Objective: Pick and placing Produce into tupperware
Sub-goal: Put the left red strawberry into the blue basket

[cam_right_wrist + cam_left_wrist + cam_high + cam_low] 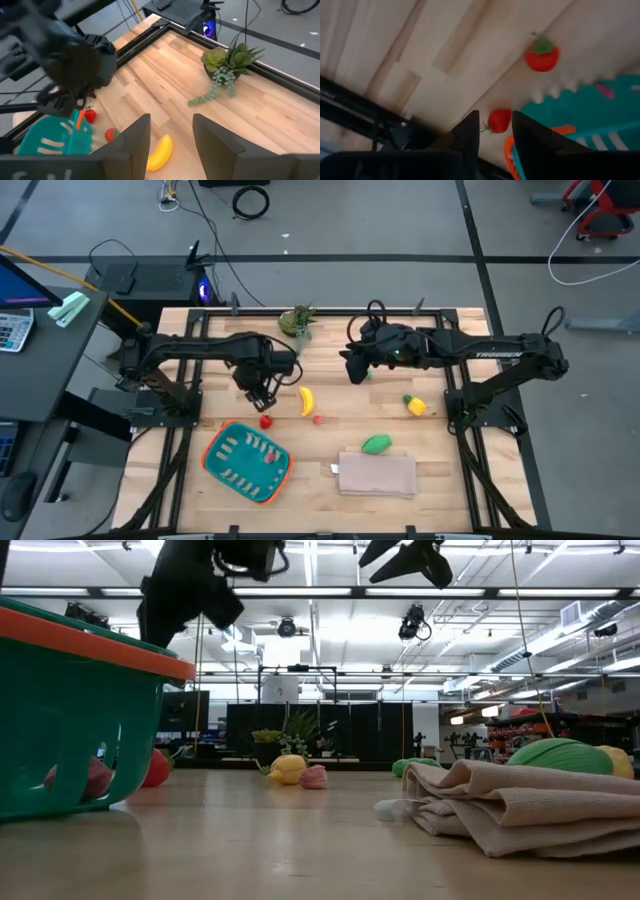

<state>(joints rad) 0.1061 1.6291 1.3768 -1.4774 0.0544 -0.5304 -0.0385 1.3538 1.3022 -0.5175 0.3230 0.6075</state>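
Left gripper [262,398] hangs open and empty well above the table near the red piece [266,421] beside the tupperware's [215,442] far rim; next, I'd guess, descend and grasp; right gripper [354,370] waits open mid-table.

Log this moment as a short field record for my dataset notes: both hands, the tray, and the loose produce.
left hand: open, above the table near the red tomato
right hand: open, raised over mid-table
tupperware: teal tray, orange rim, near the left front; a red piece lies inside
banana: on the table, between the arms
yellow piece with green top: right side
green piece: beside the folded beige cloth
potted plant: at the far edge
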